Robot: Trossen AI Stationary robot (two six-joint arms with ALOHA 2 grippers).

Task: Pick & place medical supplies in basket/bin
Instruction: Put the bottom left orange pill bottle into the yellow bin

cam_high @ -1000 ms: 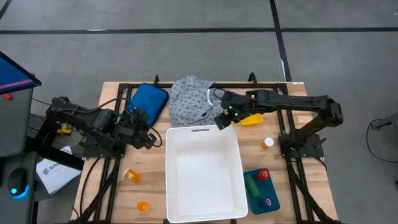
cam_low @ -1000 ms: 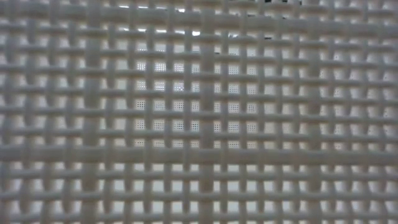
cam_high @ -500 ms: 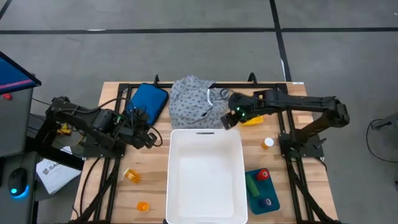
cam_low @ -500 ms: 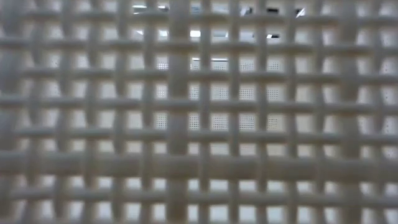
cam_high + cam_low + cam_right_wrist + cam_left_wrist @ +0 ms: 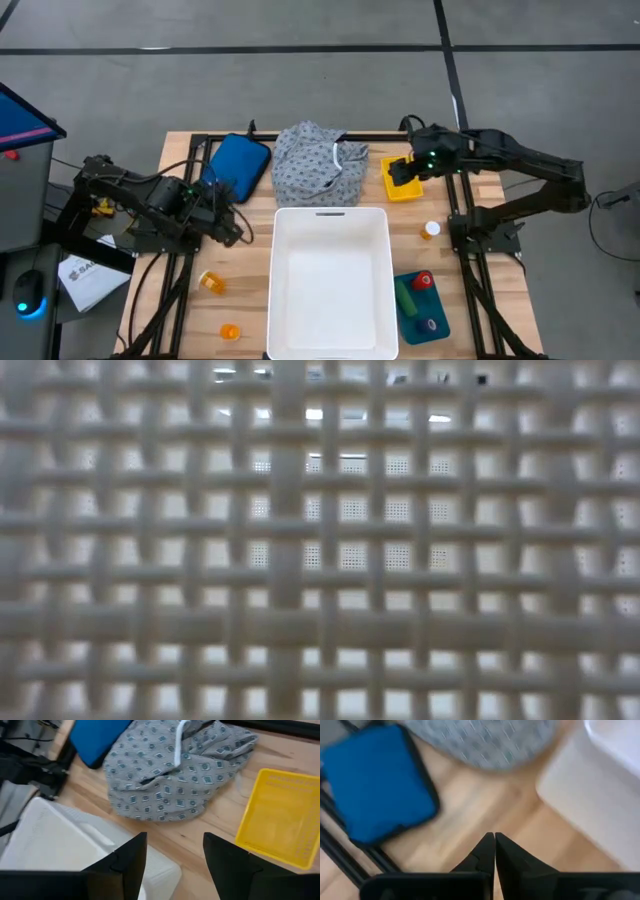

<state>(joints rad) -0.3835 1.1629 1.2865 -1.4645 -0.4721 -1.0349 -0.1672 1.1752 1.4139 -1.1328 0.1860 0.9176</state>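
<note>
Nearer by far to the dotted garment (image 5: pixel 318 165), heaped at the table's far edge just beyond the white basket (image 5: pixel 330 280): right gripper (image 5: pixel 402 172), jaws parted and empty over the yellow tray (image 5: pixel 401 186) beside it; left gripper (image 5: pixel 240 228) shut, holding nothing.

the grey-white dotted garment (image 5: pixel 318 163) lies crumpled at the table's far edge, just behind the white basket (image 5: pixel 330 280), which sits empty at the table's middle. two orange pill bottles (image 5: pixel 212 282) lie on the wood left of the basket, a third with a white cap (image 5: pixel 430 230) on its right. red, green and purple cylinders (image 5: pixel 408 297) lie near the basket's right side.
</note>
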